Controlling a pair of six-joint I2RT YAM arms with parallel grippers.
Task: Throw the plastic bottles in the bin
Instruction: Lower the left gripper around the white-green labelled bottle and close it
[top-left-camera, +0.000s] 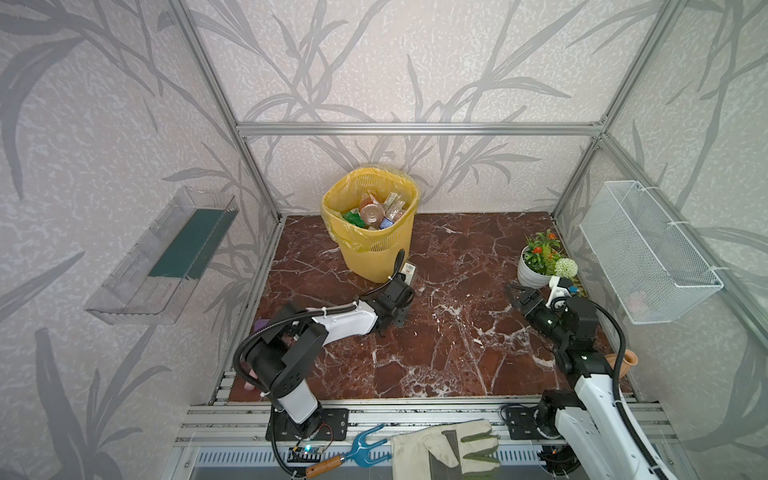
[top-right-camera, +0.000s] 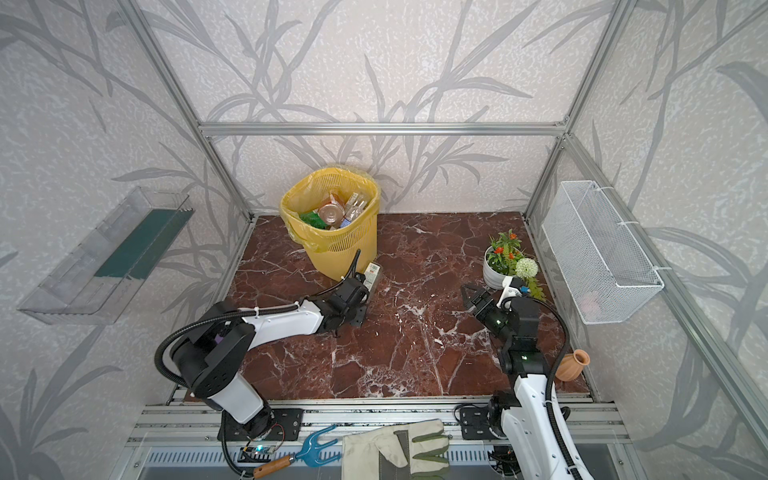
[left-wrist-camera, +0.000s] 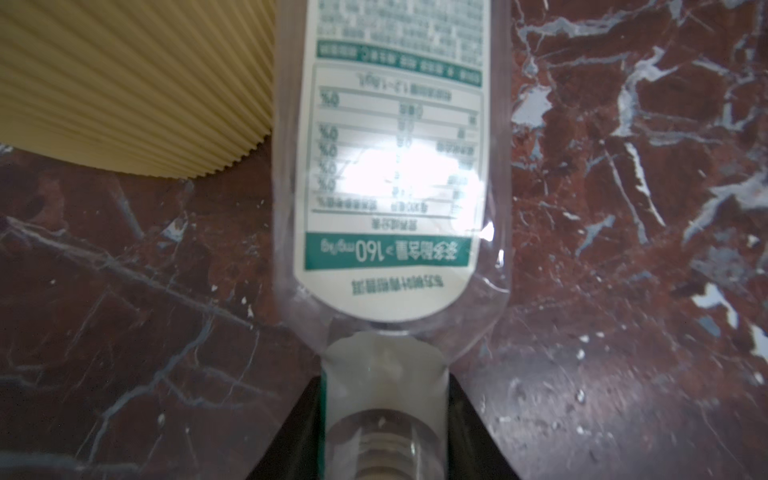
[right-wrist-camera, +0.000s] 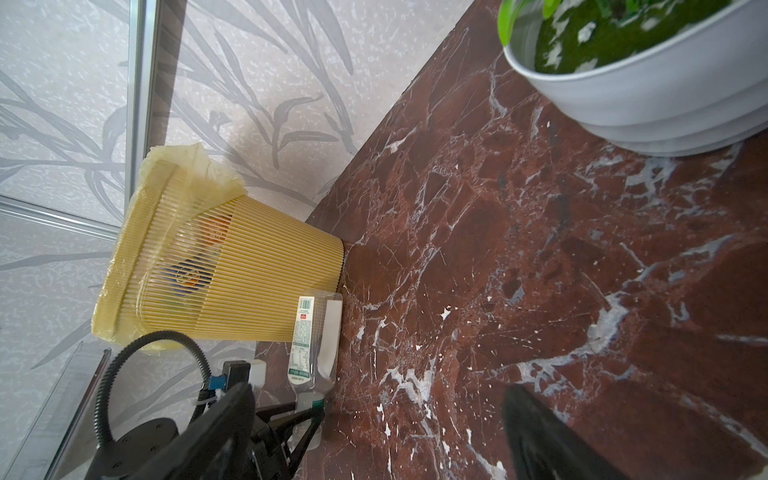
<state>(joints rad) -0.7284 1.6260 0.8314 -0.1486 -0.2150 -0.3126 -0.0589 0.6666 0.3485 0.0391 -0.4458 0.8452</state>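
Observation:
A clear plastic bottle (top-left-camera: 409, 270) (top-right-camera: 372, 272) with a white and green label lies on the marble floor beside the foot of the yellow bin (top-left-camera: 374, 257) (top-right-camera: 336, 253). My left gripper (left-wrist-camera: 384, 399) is shut on its neck, with one black finger (left-wrist-camera: 299, 419) on each side below the label (left-wrist-camera: 390, 166). The right wrist view shows the same grip, left gripper (right-wrist-camera: 309, 409) on bottle (right-wrist-camera: 313, 336), next to the bin (right-wrist-camera: 232, 270). Several bottles (top-left-camera: 374, 210) lie inside the bin. My right gripper (top-left-camera: 515, 293) (right-wrist-camera: 382, 419) hangs open and empty, far right of the bottle.
A white potted plant (top-left-camera: 540, 262) stands close behind the right gripper. A clay vase (top-left-camera: 621, 361) sits at the right edge. A white wire basket (top-left-camera: 648, 257) and a clear tray (top-left-camera: 162, 257) hang on the side walls. A glove (top-left-camera: 444, 451) and blue rake (top-left-camera: 357, 453) lie in front.

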